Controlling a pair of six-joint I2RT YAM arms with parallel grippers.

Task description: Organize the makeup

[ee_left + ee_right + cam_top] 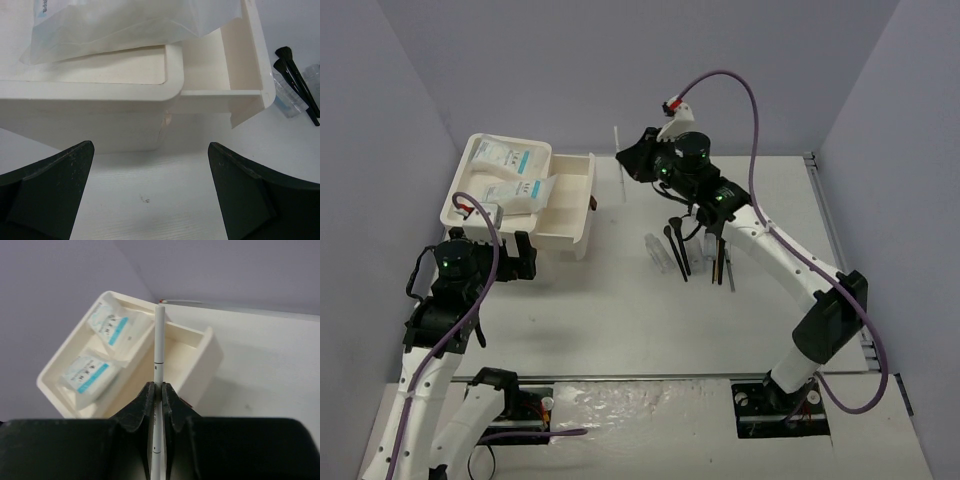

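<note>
My right gripper [629, 160] [159, 386] is shut on a thin white pencil-like stick [159, 340], held upright above the table just right of the open drawer [192, 352]; the stick also shows in the top view [619, 165]. Two flat white packets with teal labels [505, 155] [517, 190] lie on top of the white box [460, 200]. Black brushes [675, 242], clear tubes [660, 255] and a brown stick [720, 262] lie on the table centre-right. My left gripper [527, 255] [150, 200] is open and empty, well above the table in front of the box [100, 100].
The drawer [570, 195] is pulled out to the box's right, and what I see of its inside holds nothing. Purple walls close in on the left, back and right. In the left wrist view a packet [125, 25] overhangs the box top, and brushes [295, 75] lie at the far right.
</note>
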